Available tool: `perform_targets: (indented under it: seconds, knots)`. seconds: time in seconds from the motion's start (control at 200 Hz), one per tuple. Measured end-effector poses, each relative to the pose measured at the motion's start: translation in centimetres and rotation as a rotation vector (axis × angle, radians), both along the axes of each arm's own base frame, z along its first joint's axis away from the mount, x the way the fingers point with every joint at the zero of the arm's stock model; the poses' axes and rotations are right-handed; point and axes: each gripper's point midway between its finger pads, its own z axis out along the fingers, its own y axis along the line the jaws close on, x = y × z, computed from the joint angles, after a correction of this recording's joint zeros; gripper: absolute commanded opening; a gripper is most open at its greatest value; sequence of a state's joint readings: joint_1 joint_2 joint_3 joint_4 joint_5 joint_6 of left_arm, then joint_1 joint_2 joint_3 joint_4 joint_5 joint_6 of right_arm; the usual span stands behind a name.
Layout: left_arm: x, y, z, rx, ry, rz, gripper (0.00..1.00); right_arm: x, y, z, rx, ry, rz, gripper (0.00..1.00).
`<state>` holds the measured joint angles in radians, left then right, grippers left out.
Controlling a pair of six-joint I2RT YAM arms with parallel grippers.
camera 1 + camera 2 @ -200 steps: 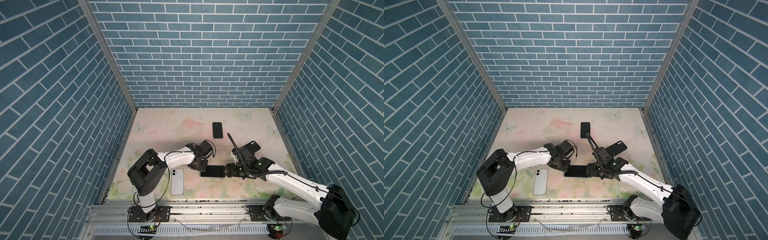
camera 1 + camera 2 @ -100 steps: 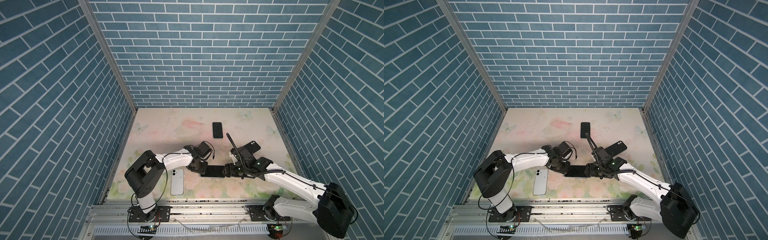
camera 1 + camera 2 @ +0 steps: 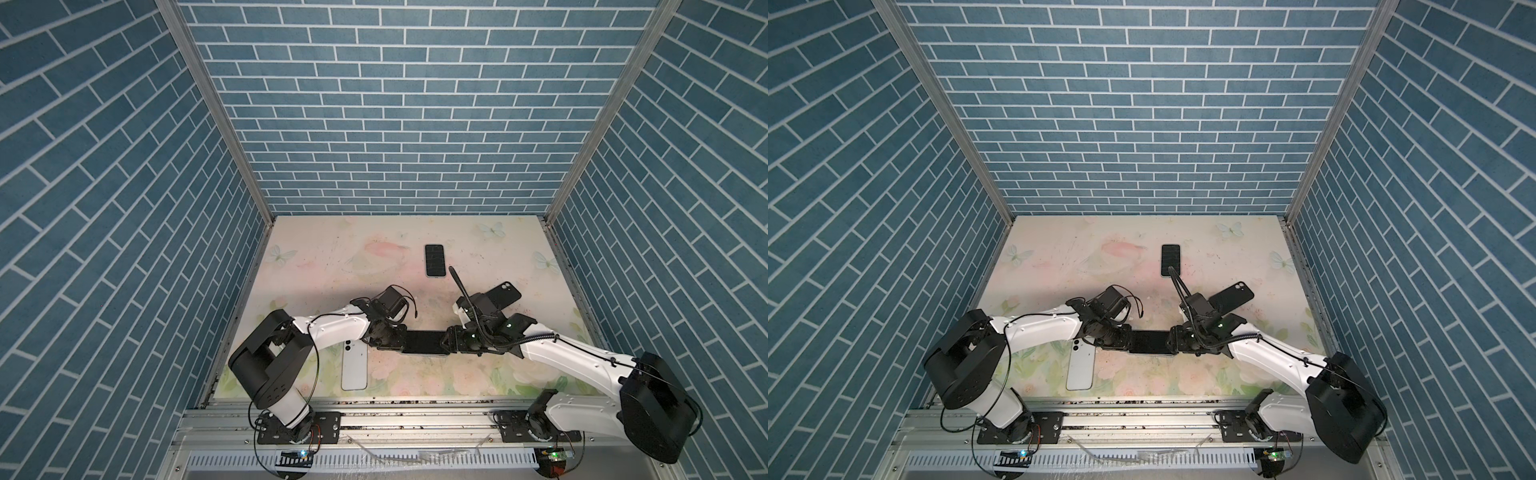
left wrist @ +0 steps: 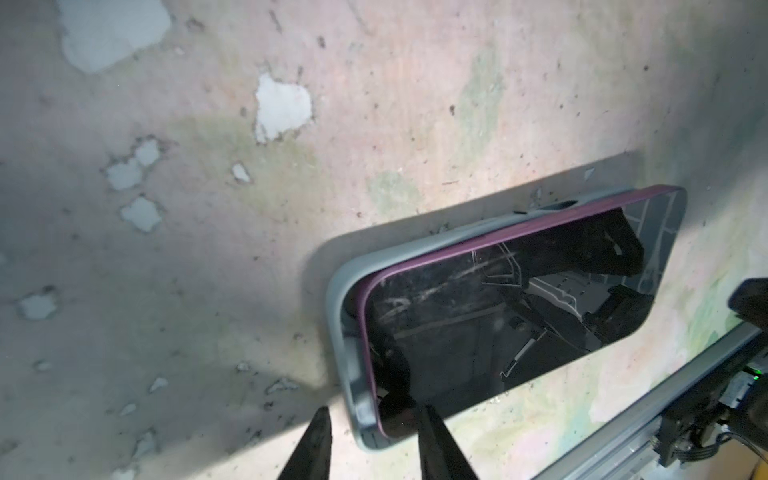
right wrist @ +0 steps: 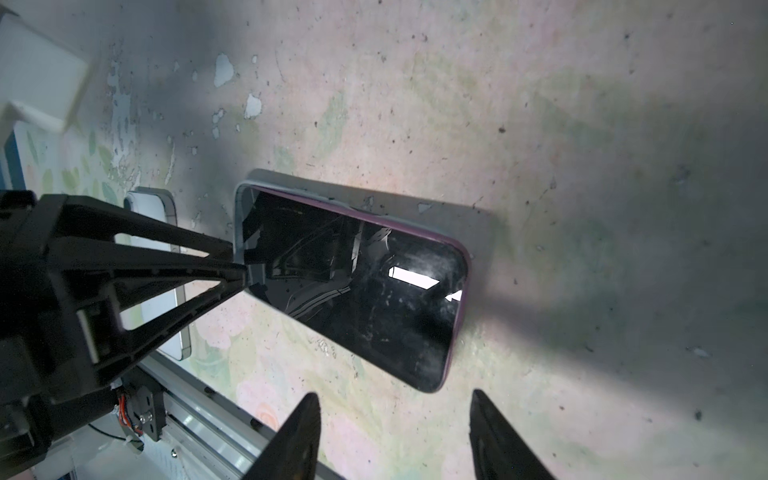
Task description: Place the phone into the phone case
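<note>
The left gripper (image 4: 374,411) has its two fingers (image 4: 318,444) a little way apart, so it is open just a bit. One finger is just outside the end of the gray case (image 4: 347,328), with a thin strip of table showing between them. The other finger is over the glass of the phone (image 4: 498,311) at that same end, and I cannot tell if it presses on the glass. The right gripper (image 5: 394,392) is open wide and holds nothing. The far end of the phone is near its two tips but does not touch them. The phone has a black screen facing up and a purple edge. It lies in the case near the front of the table (image 3: 332,266), between the two grippers. At the left gripper's end the case rim stands up around the phone. Toward the right gripper's end the purple edge sits higher than the rim, so that part does not look pushed in. The glass has smudges and scratches. A white phone (image 3: 354,365) lies near the case on the left, a black phone (image 3: 435,260) lies farther back, and a black flat thing with two round spots (image 3: 505,293) lies on the right.
</note>
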<state>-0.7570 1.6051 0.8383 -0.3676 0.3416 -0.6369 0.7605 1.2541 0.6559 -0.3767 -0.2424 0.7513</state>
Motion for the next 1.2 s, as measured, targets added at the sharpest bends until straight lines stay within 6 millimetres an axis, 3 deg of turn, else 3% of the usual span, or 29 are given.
perform_targets:
  seconds: [0.465, 0.65, 1.2]
  knots:
    - [0.6, -0.7, -0.1, -0.132, 0.019, 0.068, 0.37, 0.8, 0.0, -2.3, -0.028, 0.045, -0.041, 0.46]
    - [0.8, -0.7, -0.1, -0.148, 0.016, 0.079, 0.36, 1.1, 0.3, -2.4, -0.011, 0.037, -0.05, 0.39]
    - [0.9, -0.6, -0.2, -0.149, 0.018, 0.091, 0.34, 1.0, 0.5, -3.0, 0.002, 0.051, -0.045, 0.32]
